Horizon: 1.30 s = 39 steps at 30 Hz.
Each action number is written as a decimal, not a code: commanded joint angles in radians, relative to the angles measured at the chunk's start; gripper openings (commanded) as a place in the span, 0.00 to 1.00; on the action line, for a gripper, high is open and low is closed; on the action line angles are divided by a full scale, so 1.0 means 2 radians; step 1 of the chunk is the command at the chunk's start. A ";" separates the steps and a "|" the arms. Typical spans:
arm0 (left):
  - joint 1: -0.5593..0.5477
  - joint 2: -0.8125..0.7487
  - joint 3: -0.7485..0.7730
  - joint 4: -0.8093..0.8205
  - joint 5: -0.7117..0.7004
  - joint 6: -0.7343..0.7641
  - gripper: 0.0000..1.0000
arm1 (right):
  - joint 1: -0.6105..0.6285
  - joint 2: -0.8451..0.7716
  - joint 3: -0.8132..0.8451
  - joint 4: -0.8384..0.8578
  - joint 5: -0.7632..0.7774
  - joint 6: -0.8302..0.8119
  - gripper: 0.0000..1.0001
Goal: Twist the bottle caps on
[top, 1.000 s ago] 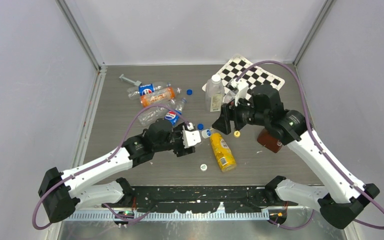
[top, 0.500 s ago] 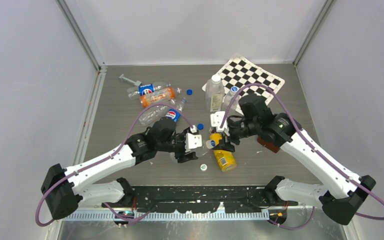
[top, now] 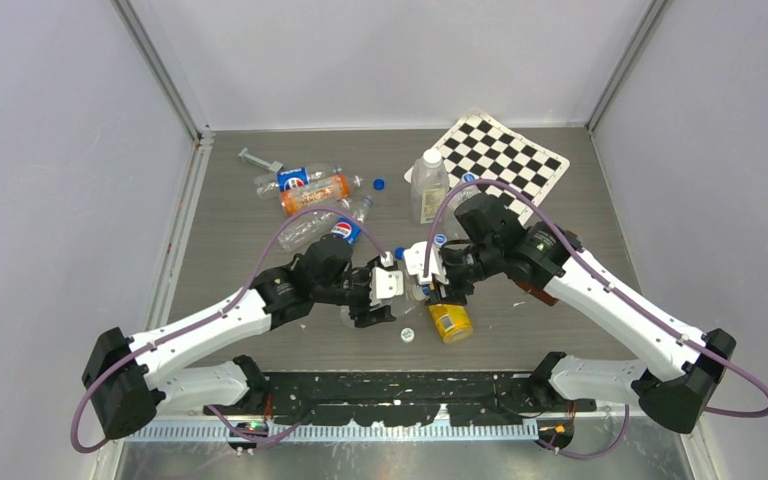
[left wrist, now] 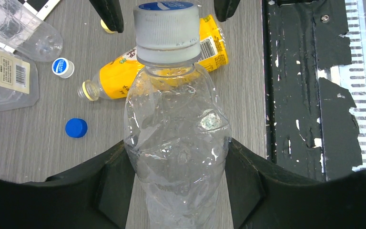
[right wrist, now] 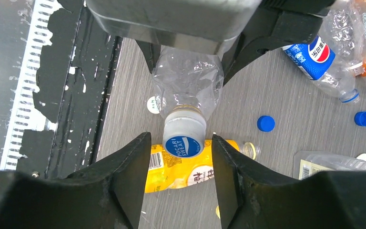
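Observation:
My left gripper (left wrist: 176,157) is shut on a clear crumpled bottle (left wrist: 176,129), gripping its body and holding it off the table. A white cap with a blue top (left wrist: 167,26) sits on that bottle's neck. My right gripper (right wrist: 181,143) faces the cap (right wrist: 183,138) head-on. It is open, one finger on each side of the cap with a narrow gap on both sides. In the top view the two grippers meet at mid-table, left (top: 385,290) and right (top: 428,283). Loose caps lie around: a blue one (left wrist: 76,128) and a white-and-blue one (left wrist: 62,67).
A yellow bottle (top: 448,318) lies uncapped under the grippers, a white cap (top: 407,334) beside it. A squarish labelled bottle (top: 428,188) stands before the checkerboard (top: 505,150). Pepsi bottles (top: 300,178) and an orange bottle (top: 315,192) lie back left, with a blue cap (top: 378,184).
My right arm has swung left and down from near the checkerboard to the left gripper's bottle, and its jaws have narrowed around the cap. The left arm shifted slightly, still holding the bottle.

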 commanded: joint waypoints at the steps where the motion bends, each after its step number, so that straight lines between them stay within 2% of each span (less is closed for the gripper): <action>1: -0.001 -0.007 0.022 0.004 0.016 -0.002 0.00 | 0.005 0.006 0.020 -0.004 0.008 -0.014 0.54; 3: -0.001 -0.007 0.022 0.005 0.016 -0.002 0.00 | 0.007 0.009 0.021 -0.002 0.008 -0.010 0.51; 6: -0.001 -0.008 0.022 0.006 0.010 -0.002 0.00 | 0.010 0.019 0.025 0.004 0.013 0.009 0.39; 8: -0.001 -0.011 0.019 0.011 -0.004 -0.002 0.00 | 0.010 0.026 0.026 0.017 0.017 0.054 0.24; 9: -0.001 -0.012 0.018 0.015 -0.015 -0.002 0.00 | 0.010 0.029 0.027 0.024 0.022 0.103 0.12; 10: -0.001 -0.014 0.016 0.019 -0.027 -0.002 0.00 | 0.010 0.036 0.027 0.041 0.030 0.135 0.07; 11: -0.001 -0.017 0.013 0.026 -0.043 0.000 0.00 | 0.011 0.040 0.027 0.052 0.058 0.218 0.02; 15: -0.001 -0.028 -0.007 0.058 -0.118 0.017 0.00 | 0.007 0.068 0.043 0.079 0.190 0.472 0.01; 18: -0.002 -0.036 -0.016 0.076 -0.167 0.030 0.00 | -0.025 0.099 0.072 0.046 0.199 0.618 0.01; 22: -0.003 -0.051 -0.032 0.107 -0.190 0.042 0.00 | -0.072 0.113 0.061 0.034 0.149 0.757 0.01; 25: -0.003 -0.059 -0.042 0.126 -0.204 0.045 0.00 | -0.083 0.097 0.047 0.060 0.155 0.784 0.01; 27: -0.003 -0.058 -0.042 0.129 -0.216 0.043 0.00 | -0.083 0.076 0.038 0.090 0.166 0.774 0.16; 28: -0.003 -0.057 -0.042 0.130 -0.222 0.039 0.00 | -0.083 0.068 0.034 0.102 0.169 0.759 0.36; 29: -0.003 -0.056 -0.041 0.131 -0.229 0.031 0.00 | -0.083 0.050 0.027 0.126 0.173 0.754 0.44; 30: -0.003 -0.055 -0.042 0.138 -0.233 0.023 0.00 | -0.083 0.040 0.022 0.138 0.181 0.741 0.58; 32: -0.003 -0.054 -0.044 0.160 -0.251 -0.004 0.00 | -0.084 0.010 0.001 0.175 0.193 0.723 0.72; 34: -0.003 -0.053 -0.050 0.184 -0.261 -0.030 0.00 | -0.083 -0.018 -0.026 0.214 0.204 0.713 0.77; 39: -0.003 -0.051 -0.062 0.225 -0.260 -0.075 0.00 | -0.083 -0.048 -0.076 0.288 0.197 0.734 0.78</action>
